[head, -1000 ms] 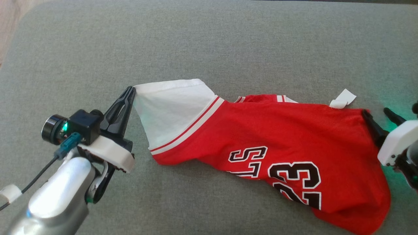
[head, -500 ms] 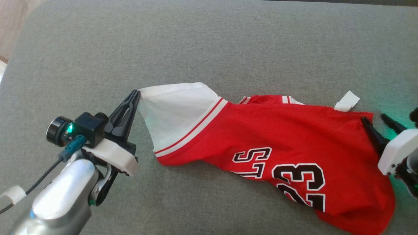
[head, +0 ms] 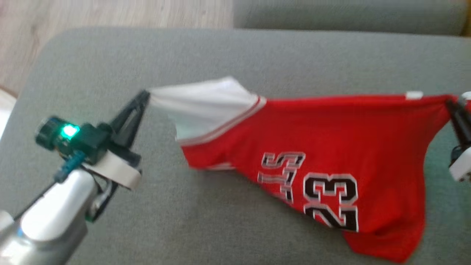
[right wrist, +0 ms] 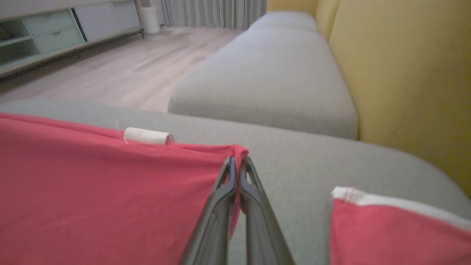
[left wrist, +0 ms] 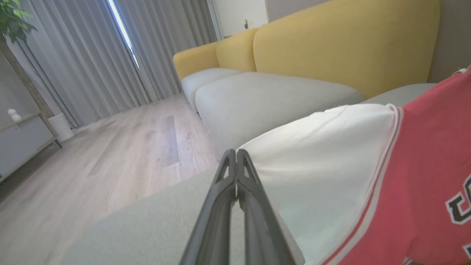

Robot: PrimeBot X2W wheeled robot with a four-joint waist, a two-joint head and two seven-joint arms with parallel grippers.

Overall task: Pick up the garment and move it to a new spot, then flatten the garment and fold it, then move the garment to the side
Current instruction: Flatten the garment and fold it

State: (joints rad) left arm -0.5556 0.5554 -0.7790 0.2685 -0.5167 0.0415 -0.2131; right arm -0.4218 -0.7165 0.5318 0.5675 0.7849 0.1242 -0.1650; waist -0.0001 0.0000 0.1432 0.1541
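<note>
The red jersey [head: 323,140] hung stretched between two grippers over a grey cushion [head: 257,51]. Its top edge was pulled almost straight, and the part with the number 23 sagged low toward the near right. Its white sleeve [head: 206,103] narrowed to a point at the left, where the left gripper [head: 145,96] had its fingers pressed together on the tip. At the right edge, the right gripper [head: 449,105] was clamped on the red corner, near a small white tag [head: 414,95]. Bare cushion lay on every side of the jersey, widest at the far side and the near left. The cushion's rounded left edge met a wooden floor [head: 110,14], and a second cushion [head: 349,14] sat beyond a gap.
</note>
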